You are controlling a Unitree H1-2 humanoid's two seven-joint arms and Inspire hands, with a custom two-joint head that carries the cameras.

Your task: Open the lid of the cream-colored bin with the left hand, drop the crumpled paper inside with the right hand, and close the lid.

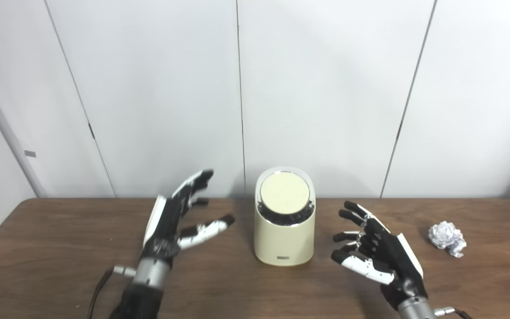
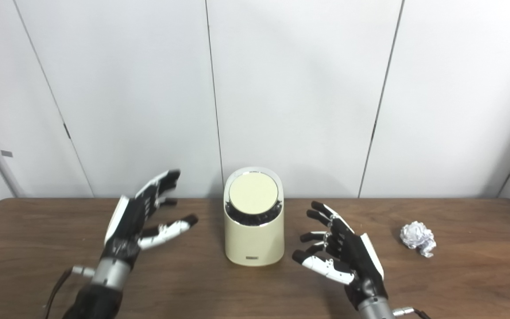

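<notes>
Left eye view and right eye view both look down on a dark brown wood-grain surface (image 1: 60,248) backed by white wall panels (image 1: 157,88). Cream-colored cylindrical bin (image 1: 284,239) stands upright mid-scene, toward the far edge of the surface, small dark label low on its near face. Round cream lid (image 1: 285,192) sits on top, tilted toward the camera, ringed by a shiny chrome rim; dark band shows under the lid's near edge, cannot tell if that is a gap or a trim. Lid looks closed. Left robot hand (image 1: 175,221), black and white with a silver wrist, is left of the bin, apart from it, fingers (image 1: 195,181) spread and pointing far-right, thumb reaching toward the bin wall without touching. Spread wide, nothing in it. It is raised above the surface. Right robot hand (image 2: 341,254), same build, is right of the bin and a bit nearer, palm turned toward the bin, fingers apart and slightly curled, empty, not touching the bin. Crumpled white paper ball (image 1: 447,238) lies on the surface at the right, well apart from the bin and right of the right robot hand, clear of its fingers. Both forearms enter from the bottom edge, thin dark cable trailing beside the left wrist.
</notes>
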